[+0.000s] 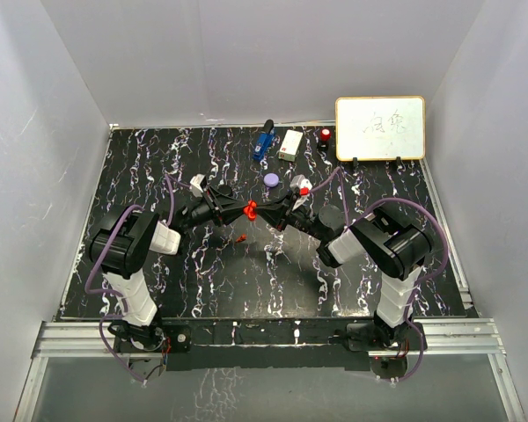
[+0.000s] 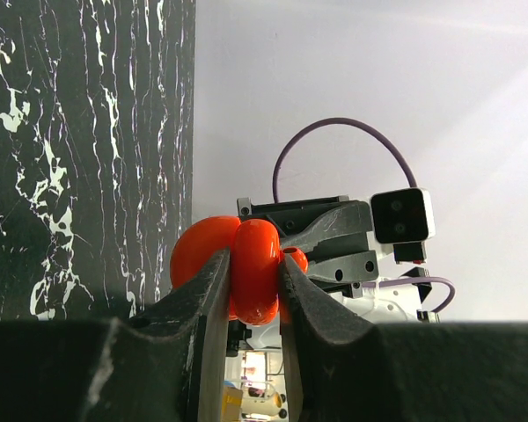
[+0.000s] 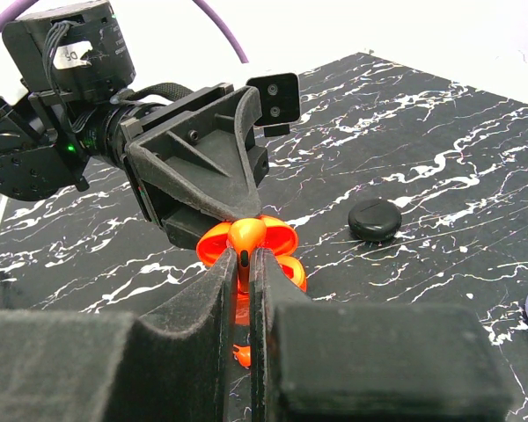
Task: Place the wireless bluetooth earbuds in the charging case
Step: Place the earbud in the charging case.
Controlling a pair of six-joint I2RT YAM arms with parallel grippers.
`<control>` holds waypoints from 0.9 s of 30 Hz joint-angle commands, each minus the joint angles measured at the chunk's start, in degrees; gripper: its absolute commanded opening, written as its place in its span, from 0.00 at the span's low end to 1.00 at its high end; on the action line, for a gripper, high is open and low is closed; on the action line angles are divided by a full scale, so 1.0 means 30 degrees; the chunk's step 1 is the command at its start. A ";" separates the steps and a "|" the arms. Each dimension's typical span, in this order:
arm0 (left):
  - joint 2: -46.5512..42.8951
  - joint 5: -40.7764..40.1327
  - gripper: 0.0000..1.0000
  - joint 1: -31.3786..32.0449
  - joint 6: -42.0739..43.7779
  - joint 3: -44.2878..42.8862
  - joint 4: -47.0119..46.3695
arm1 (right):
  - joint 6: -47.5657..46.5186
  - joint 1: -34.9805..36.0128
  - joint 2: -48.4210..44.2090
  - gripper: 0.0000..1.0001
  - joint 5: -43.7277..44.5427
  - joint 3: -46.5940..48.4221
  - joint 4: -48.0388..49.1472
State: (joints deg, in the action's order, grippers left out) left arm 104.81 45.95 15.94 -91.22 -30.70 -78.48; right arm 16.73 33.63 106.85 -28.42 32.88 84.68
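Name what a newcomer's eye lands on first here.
The two arms meet mid-table. The left claw clamps a glossy red round plastic charging case, and the right claw pinches a small red stemmed plastic earbud right against it. Next comes the white rectangular whiteboard, propped at the far right of the black marbled table.

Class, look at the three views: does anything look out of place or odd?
One red earbud lies loose on the tabletop, near where the red case in the left gripper meets a second earbud in the right gripper. Nothing looks spilled or damaged.
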 commanded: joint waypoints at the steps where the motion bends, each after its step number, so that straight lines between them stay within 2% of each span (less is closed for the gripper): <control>1: -0.0112 0.0326 0.00 0.0104 -0.0340 -0.0439 -0.2984 | -0.0309 0.0010 -0.0446 0.00 0.0214 0.0465 0.6424; 27: -0.1216 0.0634 0.00 0.0252 -0.0483 -0.0076 -0.3052 | -0.0574 -0.0027 -0.0277 0.00 0.0499 0.0428 0.6425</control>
State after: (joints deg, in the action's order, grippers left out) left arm 104.07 46.72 16.36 -91.92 -30.65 -79.53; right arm 16.56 33.63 106.85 -27.53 33.23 84.71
